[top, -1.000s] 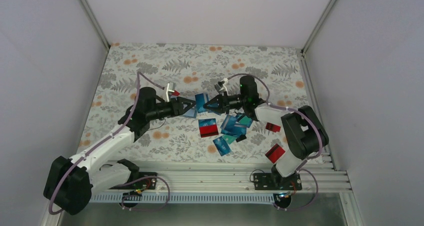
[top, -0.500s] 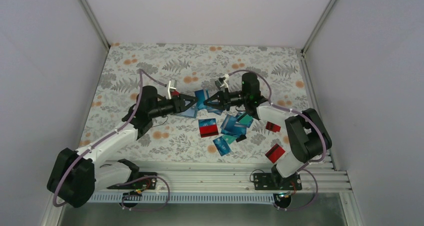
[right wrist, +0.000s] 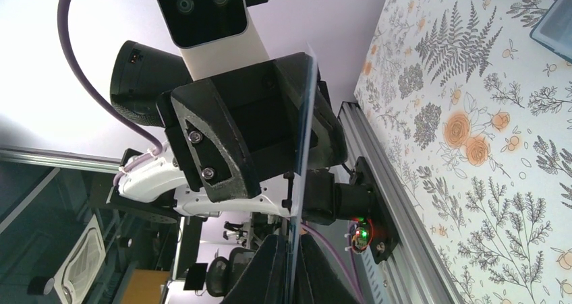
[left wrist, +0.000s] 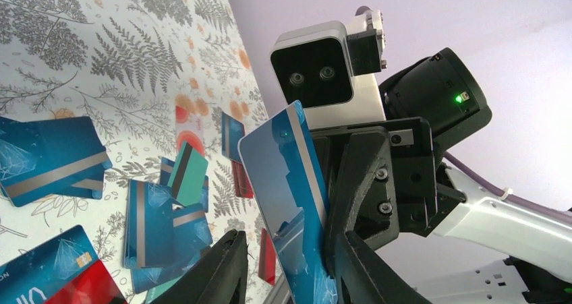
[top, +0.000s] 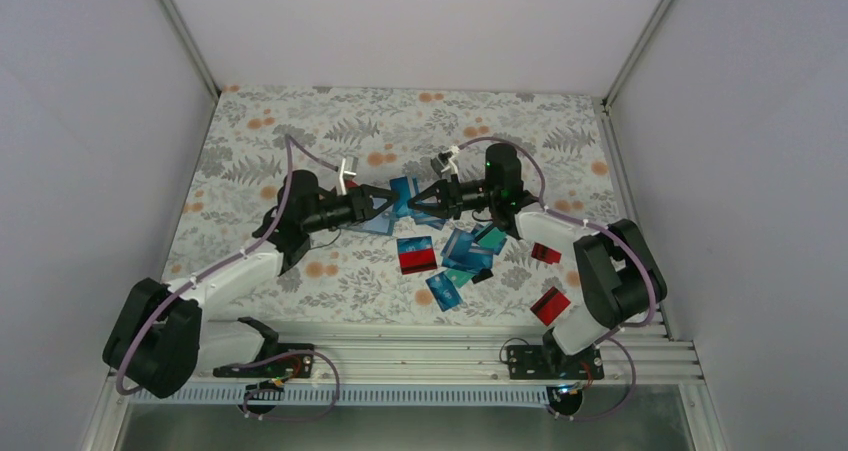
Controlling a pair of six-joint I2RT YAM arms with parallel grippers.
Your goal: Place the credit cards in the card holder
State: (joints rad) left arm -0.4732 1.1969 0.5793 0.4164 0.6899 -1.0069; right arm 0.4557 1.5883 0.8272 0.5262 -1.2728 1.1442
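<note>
Right gripper [right wrist: 293, 267] clamped shut on glossy blue plastic credit card [left wrist: 283, 176], held upright mid-air so half-open left gripper [left wrist: 290, 250] straddles it: probable handover.

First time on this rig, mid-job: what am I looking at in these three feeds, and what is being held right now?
These are two robot arms, each ending in a two-finger gripper. The top view looks down from behind them; the other two come from a camera on each wrist. Above the floral table, the right gripper is shut on a blue card, held in the air. The left gripper faces it, jaws open on either side of that card. Many other cards, blue, teal and red, lie loose below.
</note>
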